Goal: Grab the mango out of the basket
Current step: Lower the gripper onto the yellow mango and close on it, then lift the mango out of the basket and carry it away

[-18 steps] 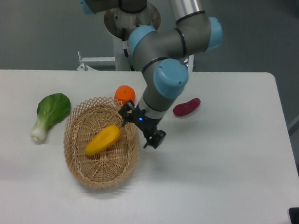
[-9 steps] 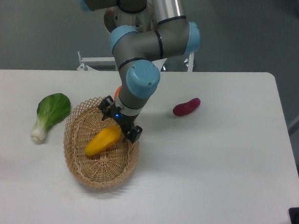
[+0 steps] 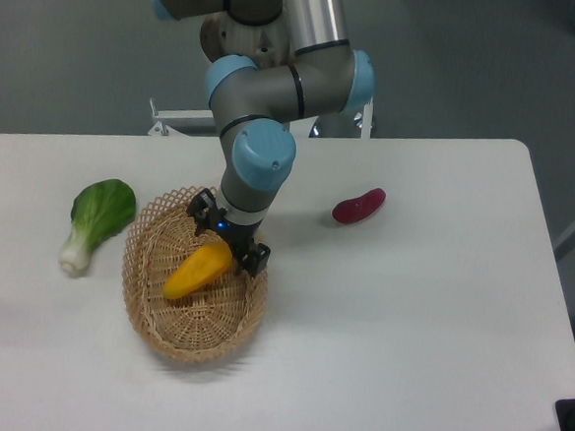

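No text, label, brand, number or sign can be read anywhere in this view (the arm's housings and the table surface carry no legible markings at this size).

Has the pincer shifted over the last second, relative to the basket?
Yes. The pincer has moved left, from beside the basket's right rim to over its upper right part, at the upper end of the mango.

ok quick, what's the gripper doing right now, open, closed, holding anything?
Gripper: open, its fingers spread over the upper end of the mango in the basket; not holding it.
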